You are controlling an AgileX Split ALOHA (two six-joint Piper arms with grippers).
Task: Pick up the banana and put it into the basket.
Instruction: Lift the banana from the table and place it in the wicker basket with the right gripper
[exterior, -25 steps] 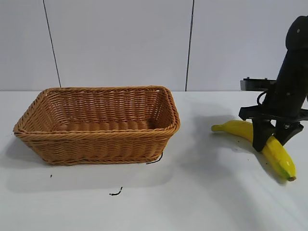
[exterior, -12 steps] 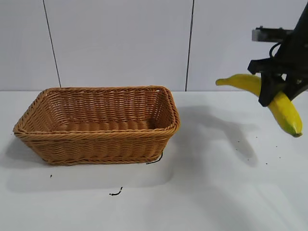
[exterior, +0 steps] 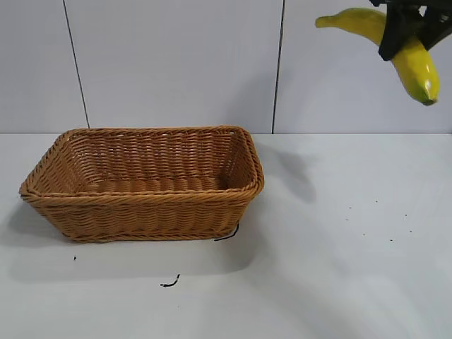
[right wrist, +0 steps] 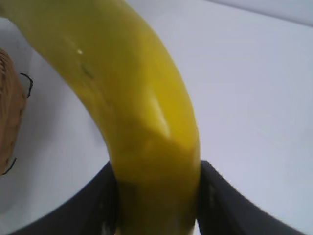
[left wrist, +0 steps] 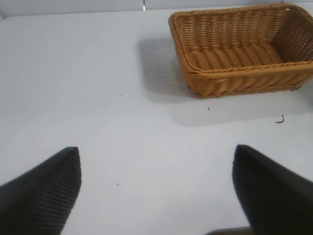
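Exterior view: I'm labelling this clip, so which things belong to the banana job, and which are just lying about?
Part of the job:
- banana, held aloft in the right gripper
- basket, empty

Lying about:
- small dark scraps on the white table
- left gripper, open and idle

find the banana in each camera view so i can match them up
Exterior view: banana at the top right corner, high above the table, held by the right tool.
Left wrist view: not in it.
Right wrist view: banana fills the middle, clamped between the fingers.
Shared landmark: the basket.
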